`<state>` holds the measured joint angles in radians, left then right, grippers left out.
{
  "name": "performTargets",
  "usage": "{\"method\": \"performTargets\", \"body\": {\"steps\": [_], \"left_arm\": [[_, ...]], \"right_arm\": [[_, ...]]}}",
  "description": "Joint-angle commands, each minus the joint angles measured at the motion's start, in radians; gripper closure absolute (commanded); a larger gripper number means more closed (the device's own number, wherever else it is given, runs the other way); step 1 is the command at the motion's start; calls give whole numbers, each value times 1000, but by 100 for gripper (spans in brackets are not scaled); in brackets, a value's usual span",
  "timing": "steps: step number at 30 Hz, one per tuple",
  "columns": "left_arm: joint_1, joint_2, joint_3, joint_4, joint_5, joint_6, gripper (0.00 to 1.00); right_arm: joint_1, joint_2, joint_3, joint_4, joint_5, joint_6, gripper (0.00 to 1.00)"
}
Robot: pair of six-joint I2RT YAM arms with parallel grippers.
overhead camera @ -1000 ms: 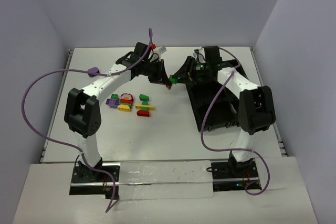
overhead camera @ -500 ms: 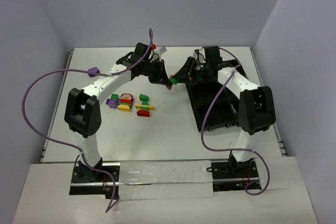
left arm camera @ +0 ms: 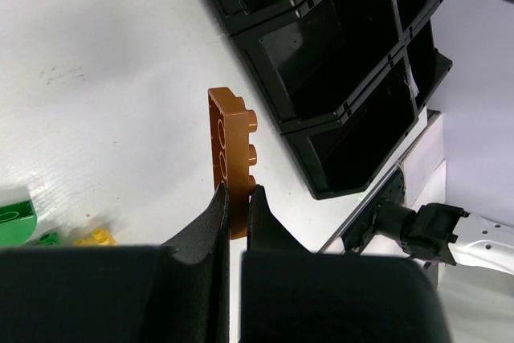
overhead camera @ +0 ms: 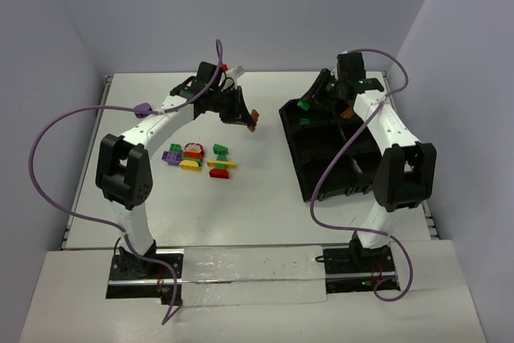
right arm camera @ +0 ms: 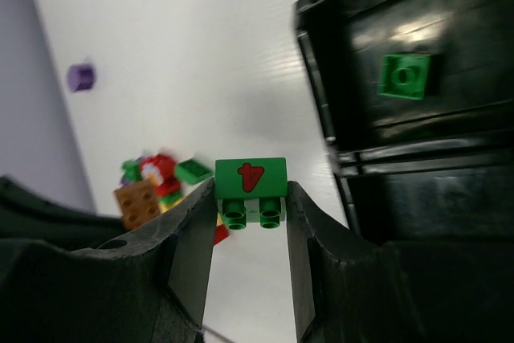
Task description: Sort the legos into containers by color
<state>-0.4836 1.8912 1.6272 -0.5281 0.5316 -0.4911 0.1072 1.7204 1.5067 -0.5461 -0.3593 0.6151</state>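
Note:
My left gripper (left arm camera: 238, 194) is shut on the lower end of an orange lego (left arm camera: 229, 146), held upright above the table left of the tray; from above the orange lego (overhead camera: 254, 116) shows at the fingertips. My right gripper (right arm camera: 250, 198) is shut on a green lego (right arm camera: 250, 185) with a red mark, hanging by the far left corner of the black divided tray (overhead camera: 298, 156). One green lego (right arm camera: 404, 76) lies in the tray's far compartment. A pile of red, yellow, green and purple legos (overhead camera: 198, 158) lies on the table, left of centre.
An orange lego shows in the tray's back right compartment; the other compartments (left arm camera: 337, 46) look dark with nothing showing inside. Purple cables (overhead camera: 48, 142) loop off both arms. The white table (overhead camera: 257, 206) ends at walls on the left, back and right.
The two grippers, nearly tip to tip a second ago, have drawn apart. The right one went back and right to the tray corner with the green lego; the left shifted slightly left with the orange one.

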Motion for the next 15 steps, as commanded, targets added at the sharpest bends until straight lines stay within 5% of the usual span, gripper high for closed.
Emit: {"method": "performTargets", "body": {"steps": [1,5,11,15], "left_arm": [[-6,-40,11,33,-6,-24,100],[-6,-49,17,25,-30,-28,100],[-7,-54,26,31,-22,-41,100],[-10,-51,39,25,-16,-44,100]], "right_arm": [[5,43,98,-82,245,-32,100],[6,130,190,-124,357,-29,100],[8,247,283,-141,398,-51,82],[18,297,321,-149,379,-76,57]]}}
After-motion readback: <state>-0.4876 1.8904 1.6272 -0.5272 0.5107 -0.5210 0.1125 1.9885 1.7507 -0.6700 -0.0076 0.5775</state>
